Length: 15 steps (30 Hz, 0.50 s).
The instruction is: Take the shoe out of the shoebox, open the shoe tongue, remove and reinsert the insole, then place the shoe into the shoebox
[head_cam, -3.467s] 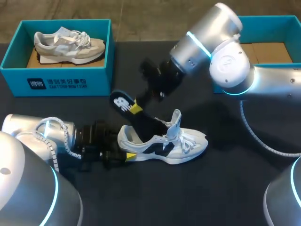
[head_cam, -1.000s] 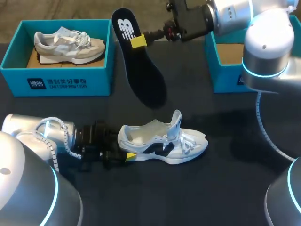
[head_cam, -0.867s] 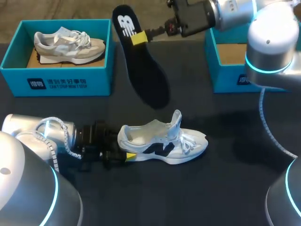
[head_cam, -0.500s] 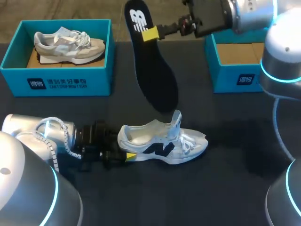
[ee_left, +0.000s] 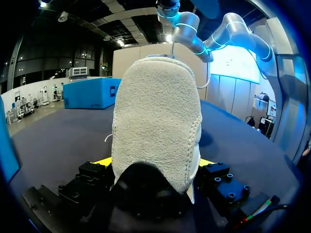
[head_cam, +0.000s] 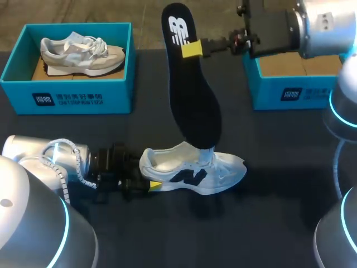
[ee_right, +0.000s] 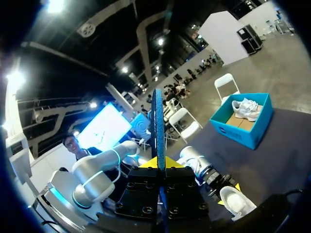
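Wide black table with matte top

Shoebox: two. Shoe: two. Insole: one. Hand: two.

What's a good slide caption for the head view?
Right jaws hold the black insole toe-down over the white shoe, its heel clamped by the left jaws.

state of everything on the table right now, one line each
shoe: on its sole on the table, insole out
insole: out of the shoe, hanging toe-down over it
left gripper: shut on the shoe's heel
right gripper: shut on the insole's heel end
left box: open, holds a beige shoe
right box: open, no shoe showing, partly hidden by the arm
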Each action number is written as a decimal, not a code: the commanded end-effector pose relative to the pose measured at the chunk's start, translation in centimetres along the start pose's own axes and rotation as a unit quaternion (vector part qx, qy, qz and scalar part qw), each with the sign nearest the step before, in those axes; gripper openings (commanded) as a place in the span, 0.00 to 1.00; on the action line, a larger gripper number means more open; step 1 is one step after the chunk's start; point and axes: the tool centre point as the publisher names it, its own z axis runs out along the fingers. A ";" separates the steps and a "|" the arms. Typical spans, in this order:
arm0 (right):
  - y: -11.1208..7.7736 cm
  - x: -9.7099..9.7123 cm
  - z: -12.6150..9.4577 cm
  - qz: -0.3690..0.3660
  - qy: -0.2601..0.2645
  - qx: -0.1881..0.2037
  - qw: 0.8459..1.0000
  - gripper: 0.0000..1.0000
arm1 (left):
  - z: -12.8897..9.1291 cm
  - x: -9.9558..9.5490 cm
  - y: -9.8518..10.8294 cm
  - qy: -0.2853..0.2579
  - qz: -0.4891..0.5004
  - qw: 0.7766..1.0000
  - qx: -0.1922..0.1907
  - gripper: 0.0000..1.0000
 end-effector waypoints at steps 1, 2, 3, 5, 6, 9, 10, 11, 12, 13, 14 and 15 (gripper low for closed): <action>-0.6 0.8 -0.8 -0.011 -0.021 -0.009 1.000 0.00 | 0.2 -0.3 0.4 0.000 0.000 1.000 -0.002 0.00; -0.6 0.8 -0.8 -0.011 -0.021 -0.009 1.000 0.00 | 0.2 -0.3 0.4 0.000 0.000 1.000 -0.002 0.00; -0.6 0.8 -0.8 -0.011 -0.021 -0.009 1.000 0.00 | 0.2 -0.3 0.4 0.000 0.000 1.000 -0.002 0.00; -0.6 0.8 -0.8 -0.011 -0.021 -0.009 1.000 0.00 | 0.2 -0.3 0.4 0.000 0.000 1.000 -0.002 0.00; -0.6 0.8 -0.8 -0.011 -0.021 -0.009 1.000 0.00 | 0.2 -0.3 0.4 0.000 0.000 1.000 -0.002 0.00; -0.6 0.8 -0.8 -0.011 -0.021 -0.009 1.000 0.00 | 0.2 -0.3 0.4 0.000 0.000 1.000 -0.002 0.00; -0.6 0.8 -0.8 -0.011 -0.021 -0.009 1.000 0.00 | 0.2 -0.3 0.4 0.000 0.000 1.000 -0.002 0.00; -0.6 0.8 -0.8 -0.011 -0.021 -0.009 1.000 0.00 | 0.2 -0.3 0.4 0.000 0.000 1.000 -0.002 0.00; -0.6 0.8 -0.8 -0.011 -0.021 -0.009 1.000 0.00 | 0.2 -0.3 0.4 0.000 0.000 1.000 -0.002 0.00; -0.6 0.8 -0.8 -0.011 -0.021 -0.009 1.000 0.00 | 0.2 -0.3 0.4 0.000 0.000 1.000 -0.002 0.00; -0.6 0.8 -0.8 -0.011 -0.021 -0.009 1.000 0.00 | 0.2 -0.3 0.4 0.000 0.000 1.000 -0.002 0.00; -0.7 0.9 -1.2 -0.006 -0.018 -0.022 1.000 0.00 | 0.2 -0.3 0.4 0.000 0.000 1.000 -0.002 0.00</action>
